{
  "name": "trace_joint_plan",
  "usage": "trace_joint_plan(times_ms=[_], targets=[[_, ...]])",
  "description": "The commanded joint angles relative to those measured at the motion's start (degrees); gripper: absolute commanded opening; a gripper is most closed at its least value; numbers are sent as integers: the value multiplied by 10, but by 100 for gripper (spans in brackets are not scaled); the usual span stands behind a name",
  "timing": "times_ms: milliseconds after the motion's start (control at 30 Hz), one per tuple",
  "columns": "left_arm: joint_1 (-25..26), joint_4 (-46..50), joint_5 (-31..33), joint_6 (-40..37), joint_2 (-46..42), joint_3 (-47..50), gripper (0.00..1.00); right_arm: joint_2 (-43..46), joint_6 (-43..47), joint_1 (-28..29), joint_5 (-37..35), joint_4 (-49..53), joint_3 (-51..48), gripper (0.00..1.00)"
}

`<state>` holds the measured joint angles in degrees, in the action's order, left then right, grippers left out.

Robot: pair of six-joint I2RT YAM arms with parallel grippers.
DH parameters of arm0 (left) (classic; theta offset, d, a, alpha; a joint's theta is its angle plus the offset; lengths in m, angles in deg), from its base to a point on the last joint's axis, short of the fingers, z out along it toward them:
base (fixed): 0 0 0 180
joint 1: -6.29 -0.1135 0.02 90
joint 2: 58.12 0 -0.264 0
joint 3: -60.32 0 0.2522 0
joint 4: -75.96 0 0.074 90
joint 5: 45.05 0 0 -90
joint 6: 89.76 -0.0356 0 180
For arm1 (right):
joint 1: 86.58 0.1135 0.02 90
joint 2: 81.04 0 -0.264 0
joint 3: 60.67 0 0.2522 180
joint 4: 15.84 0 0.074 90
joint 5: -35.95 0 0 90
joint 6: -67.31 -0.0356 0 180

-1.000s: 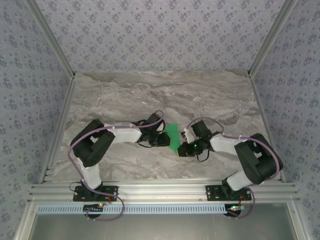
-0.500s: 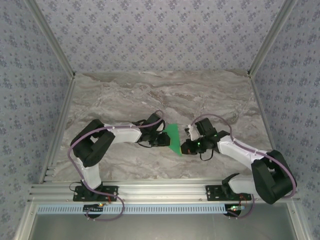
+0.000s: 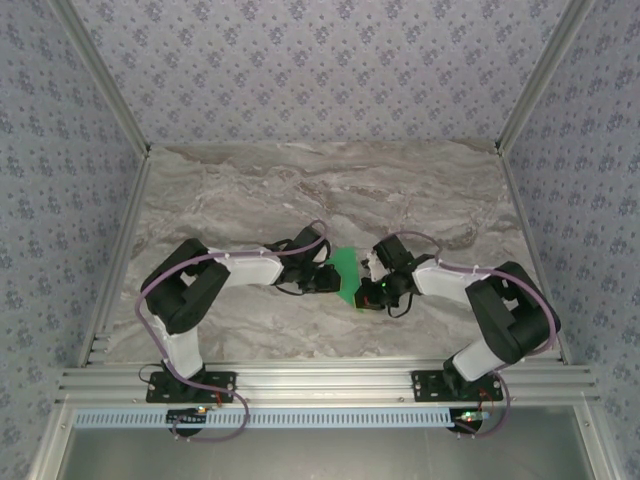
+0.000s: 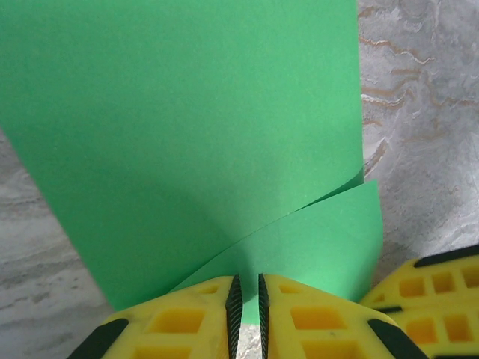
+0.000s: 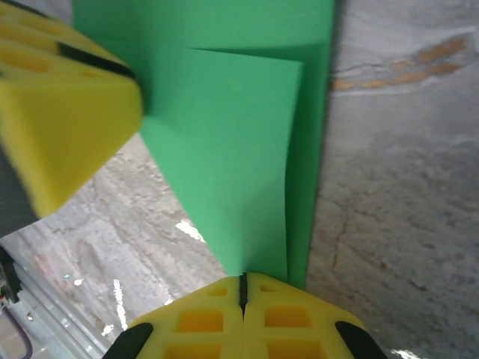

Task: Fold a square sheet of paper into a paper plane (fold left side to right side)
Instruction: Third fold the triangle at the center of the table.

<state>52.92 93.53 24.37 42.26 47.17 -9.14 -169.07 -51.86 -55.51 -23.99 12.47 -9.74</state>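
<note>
item: square sheet of paper [image 3: 346, 270], bright green, partly folded, one layer curling loosely over the other with no crease pressed in.

location: middle of the marble table [image 3: 300, 190], caught between the two grippers, with most of it lying flat on the surface.

left gripper [image 3: 333, 279]: on the sheet's left side. in its wrist view the jaws are all but closed, with a sliver of green showing between the pads [image 4: 233, 299], not pinched.

right gripper [image 3: 364, 294]: on the sheet's right side, just beside the other. in its wrist view the jaws are pressed together, and the paper's layers run in at the very tip (a shallow bite, margin only).

step, as judged: left side being carried over to right, fold not yet set.

hazards:
- slip: the right hold is thin, so a small tug could free the edge and let the curl spring open.
- skew: the layer edges do not line up in the wrist views, and pressing now would fix a crooked crease.
- tear or buckle: likely if the grippers pull against each other.
- contact: the fingers are crowded, so one may knock the other.
</note>
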Motion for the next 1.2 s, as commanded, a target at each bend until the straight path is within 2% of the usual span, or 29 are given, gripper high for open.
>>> trace_joint_plan(times_ms=[0, 167, 333, 567, 1167], targets=[[0, 47, 26, -18, -18, -7, 19, -20, -14, 0, -45, 11, -12, 0], [8, 44, 23, -24, -58, -12, 20, -35, -14, -3, -60, 10, -27, 0], [41, 30, 16, -18, -78, -12, 17, -37, -6, -3, -64, 18, -22, 0], [70, 10, 8, -2, -37, -27, 15, -41, -1, -3, -62, 22, -19, 0], [71, -1, 4, -5, 17, -41, 10, -49, 5, -3, -64, 29, -20, 0]])
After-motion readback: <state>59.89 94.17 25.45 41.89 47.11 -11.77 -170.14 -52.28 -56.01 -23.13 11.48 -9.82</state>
